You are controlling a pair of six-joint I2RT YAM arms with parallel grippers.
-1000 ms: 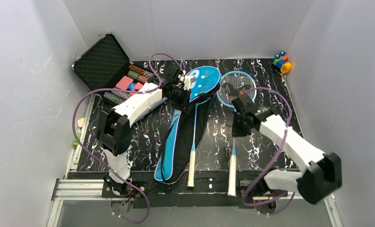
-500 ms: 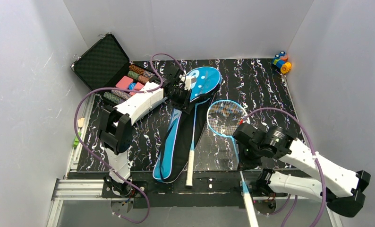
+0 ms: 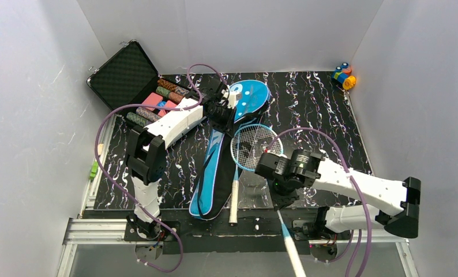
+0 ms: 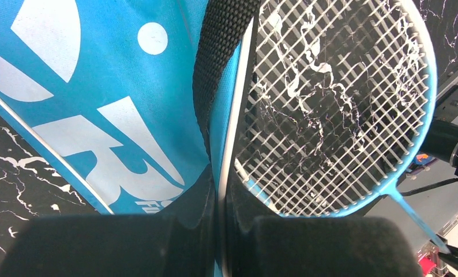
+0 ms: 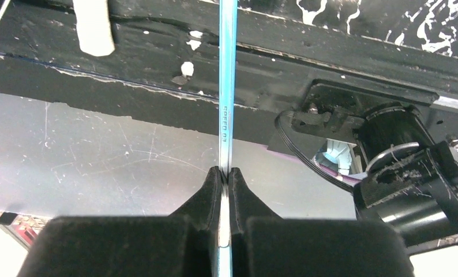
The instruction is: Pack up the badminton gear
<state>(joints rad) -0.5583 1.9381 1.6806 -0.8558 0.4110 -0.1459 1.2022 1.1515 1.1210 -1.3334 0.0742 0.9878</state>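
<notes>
Top external view: you see the left gripper (image 3: 226, 112) stretched to the far middle of the table (image 3: 325, 109), clenched on the rim of the blue bag (image 3: 248, 97) just below its rounded head. The bag lies lengthwise, with its narrow end toward the arm bases. The first racket (image 3: 233, 199) lies along the bag's open black interior. Its white grip is at the near edge of the table, and its head is out of sight under the blue flap. The right gripper (image 3: 280, 196) grasps the second racket (image 3: 251, 147) by its thin shaft. That racket's strung head overlaps the bag's right edge, and its handle juts past the near edge of the table. The open black chip case (image 3: 128, 81) sits at the far left and the small toy (image 3: 343, 75) in the far right corner, both well apart from the bag.

Left wrist view: the fingers (image 4: 128, 248) pinch the bag's white-piped rim. The black strap (image 4: 221, 52) runs away from the pinch. The second racket's strings lie just beside the rim, but you cannot tell whether they touch it.

Right wrist view: the fingers (image 5: 198, 202) are closed tight on the blue lettered shaft, and the first racket's white grip shows at upper left.
</notes>
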